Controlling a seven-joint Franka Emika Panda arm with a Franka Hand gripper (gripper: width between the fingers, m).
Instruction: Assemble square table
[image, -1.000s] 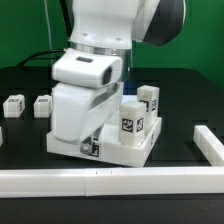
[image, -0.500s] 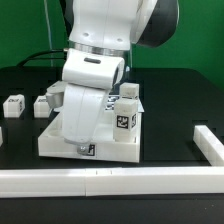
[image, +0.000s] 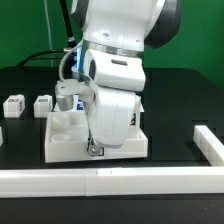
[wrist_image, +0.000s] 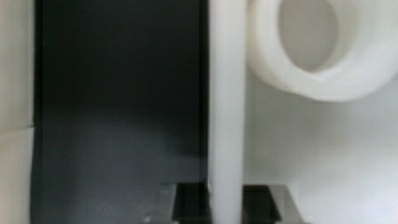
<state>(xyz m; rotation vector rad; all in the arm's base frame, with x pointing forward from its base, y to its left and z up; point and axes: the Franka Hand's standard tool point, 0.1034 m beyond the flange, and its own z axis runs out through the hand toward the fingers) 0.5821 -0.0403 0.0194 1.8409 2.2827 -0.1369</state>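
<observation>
- Nearest the camera in the exterior view, a long white border wall (image: 60, 182) runs across the black table (image: 25, 140) and turns back toward the far side at the exterior view's right.
- Just behind it lies the square slab (image: 70, 140), flat on the table with its rimmed face up. Being square, it has no long axis. Its near edge runs roughly along the wall, close to it but apart.
- The gripper (image: 95, 148) comes down on the middle of that near edge. In the wrist view the gripper (wrist_image: 228, 205) is closed on the slab's thin raised rim (wrist_image: 228, 100), with a dark fingertip (wrist_image: 192, 203) on each side of it.
- A small black-and-white tag (image: 96, 151) shows at the gripper's tip, too small to read.
- Inside the rim, the wrist view shows one round socket (wrist_image: 320, 50), a raised white ring.
- Farther back at the exterior view's left, two leg blocks (image: 13, 104) (image: 43, 103) stand side by side on the table, apart from the slab, their dark tags unreadable.
- The blocky white shape (image: 68, 96) at the slab's far left corner, half hidden by the arm (image: 120, 50), is part of the robot's own hand.
</observation>
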